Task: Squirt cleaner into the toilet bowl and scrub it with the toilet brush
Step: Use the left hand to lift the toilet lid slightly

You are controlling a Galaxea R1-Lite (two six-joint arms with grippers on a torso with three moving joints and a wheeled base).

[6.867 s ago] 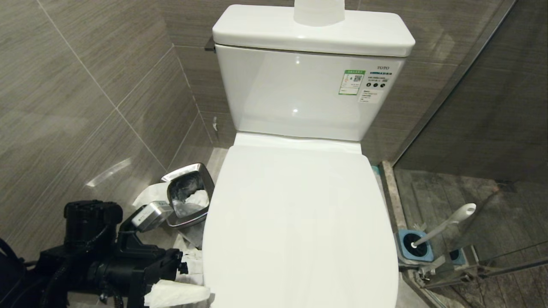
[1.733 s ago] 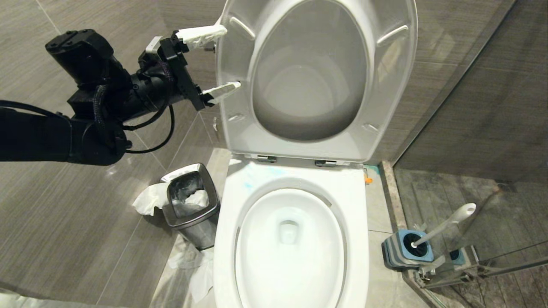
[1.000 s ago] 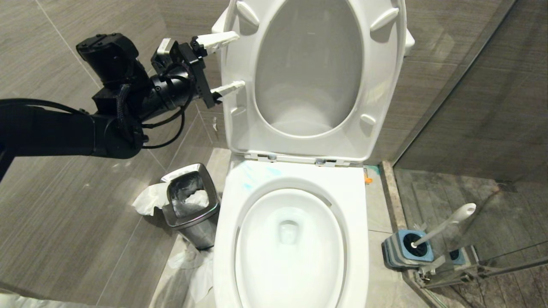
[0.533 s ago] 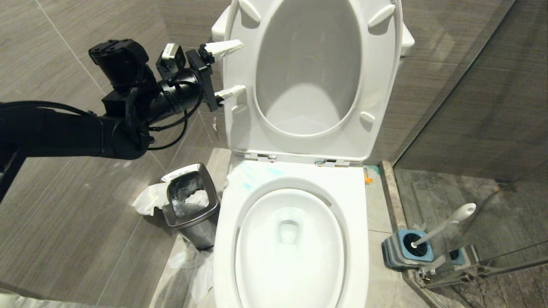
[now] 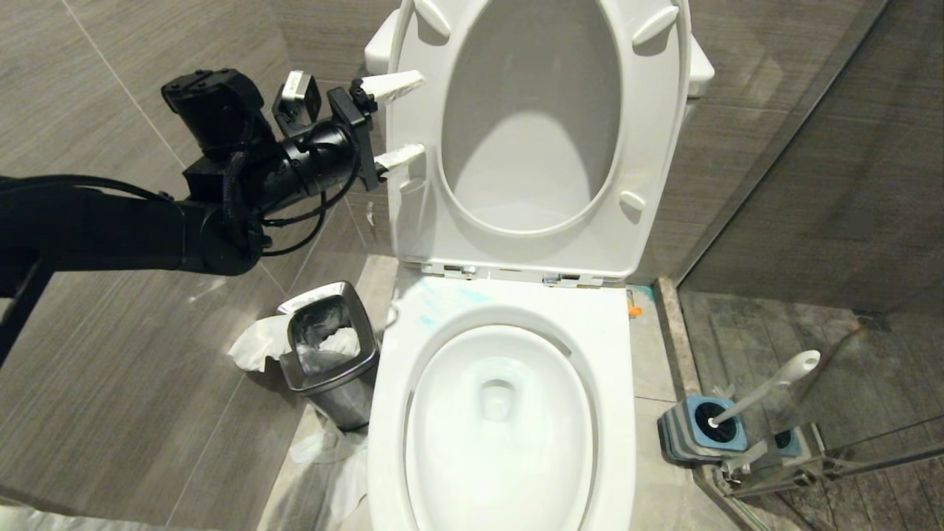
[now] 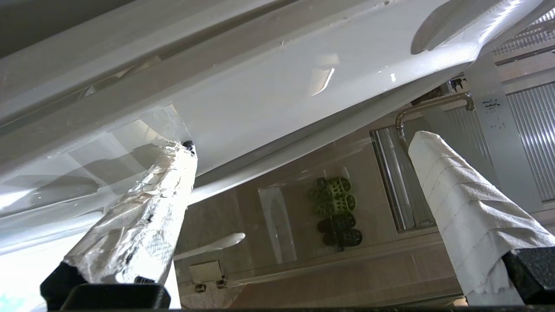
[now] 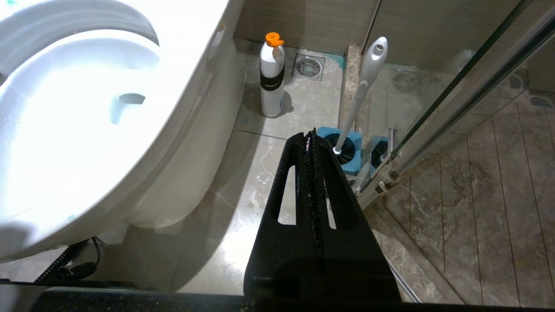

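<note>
The left hand (image 5: 396,116) is up beside the raised toilet seat (image 5: 413,169), on the seat's left edge, its two wrapped fingers (image 6: 143,225) spread wide apart with nothing between them. In the left wrist view the tip of one finger lies right against the white underside of the seat; whether it presses on it cannot be told. Seat and lid stand upright against the cistern.

Below the seat, the toilet bowl (image 5: 612,346) lies open, its oval basin holding pale tinted water. Thin turquoise smears of cleaner (image 5: 426,320) mark the rim at the back left, just under the seat hinges.

Left of the bowl, a small steel bin (image 5: 327,354) stands on the floor with crumpled tissue around it.

The right hand (image 7: 313,134) hangs low to the right of the bowl, its black fingers pressed together and empty. Just beyond it the toilet brush (image 7: 363,86) stands in its blue holder (image 7: 352,147) by the glass shower partition (image 7: 459,99), and a white bottle with an orange cap (image 7: 272,78) stands on the floor close to the bowl's base.
</note>
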